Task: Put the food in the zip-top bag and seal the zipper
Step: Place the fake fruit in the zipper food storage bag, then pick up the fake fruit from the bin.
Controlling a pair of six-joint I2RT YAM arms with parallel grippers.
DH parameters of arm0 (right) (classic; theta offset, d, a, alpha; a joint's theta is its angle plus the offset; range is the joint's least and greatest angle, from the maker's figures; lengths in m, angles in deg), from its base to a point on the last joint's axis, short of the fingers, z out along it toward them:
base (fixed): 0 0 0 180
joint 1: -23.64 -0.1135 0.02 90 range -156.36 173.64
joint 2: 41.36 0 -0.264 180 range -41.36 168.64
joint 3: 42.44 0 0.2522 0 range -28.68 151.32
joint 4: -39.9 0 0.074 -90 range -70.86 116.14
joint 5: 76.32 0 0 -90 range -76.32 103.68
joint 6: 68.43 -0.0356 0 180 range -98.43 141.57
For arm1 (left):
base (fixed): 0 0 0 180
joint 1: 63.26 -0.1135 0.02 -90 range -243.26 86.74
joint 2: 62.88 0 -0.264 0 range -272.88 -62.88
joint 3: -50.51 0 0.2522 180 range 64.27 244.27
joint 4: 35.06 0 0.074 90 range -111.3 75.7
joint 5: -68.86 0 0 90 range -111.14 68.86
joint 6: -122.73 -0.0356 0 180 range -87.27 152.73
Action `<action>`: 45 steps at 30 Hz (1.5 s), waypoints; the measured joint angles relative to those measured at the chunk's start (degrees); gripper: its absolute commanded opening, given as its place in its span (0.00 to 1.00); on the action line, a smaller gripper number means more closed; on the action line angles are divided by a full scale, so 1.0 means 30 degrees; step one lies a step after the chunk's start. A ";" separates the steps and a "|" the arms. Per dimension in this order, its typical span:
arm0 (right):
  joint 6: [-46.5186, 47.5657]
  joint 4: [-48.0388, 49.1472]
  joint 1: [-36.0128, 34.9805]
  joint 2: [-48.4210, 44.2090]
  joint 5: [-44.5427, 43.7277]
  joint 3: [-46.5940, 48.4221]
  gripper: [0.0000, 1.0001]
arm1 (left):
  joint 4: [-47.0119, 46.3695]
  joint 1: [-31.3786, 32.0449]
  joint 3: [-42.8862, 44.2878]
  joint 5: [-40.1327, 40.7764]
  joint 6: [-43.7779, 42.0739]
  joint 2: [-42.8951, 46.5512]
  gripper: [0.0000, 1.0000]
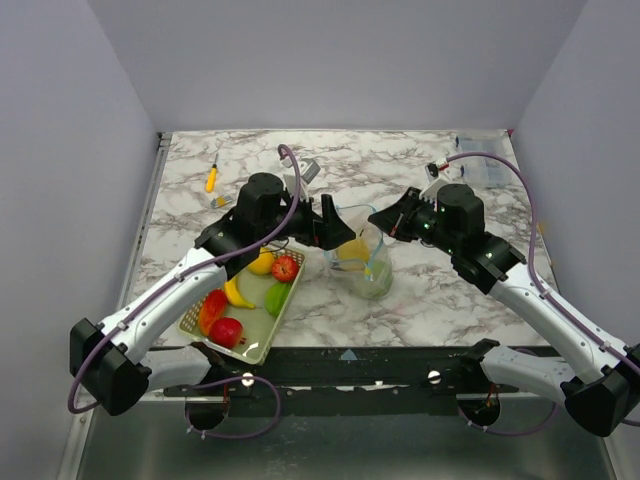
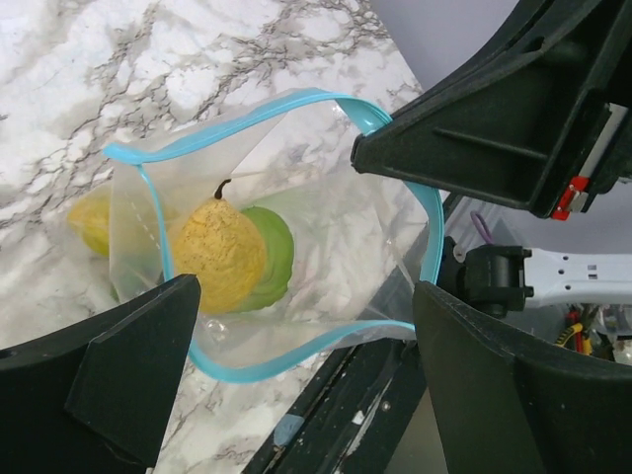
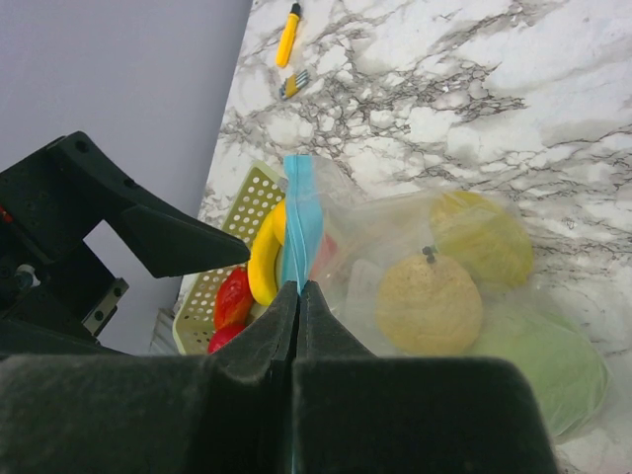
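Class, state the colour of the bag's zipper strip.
Light blue zipper; clearest in the left wrist view.

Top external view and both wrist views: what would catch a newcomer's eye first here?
The clear zip-top bag stands mid-table, its blue zipper gaping, with a yellow pear and a green fruit inside. The right hand is shut on that zipper, while the left hand hangs wide open over the mouth. Bright toy food fills the pale green basket at the near left.

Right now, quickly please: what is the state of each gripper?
Left gripper: open, holding nothing, over the mouth of the zip-top bag.
Right gripper: closed, pinching the bag's zipper.
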 measured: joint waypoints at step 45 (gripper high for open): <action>-0.0080 0.0437 0.0000 -0.0007 -0.0022 -0.0444 0.01 | 0.2280 -0.5654 -0.7694 0.4175 0.2426 0.0976 0.81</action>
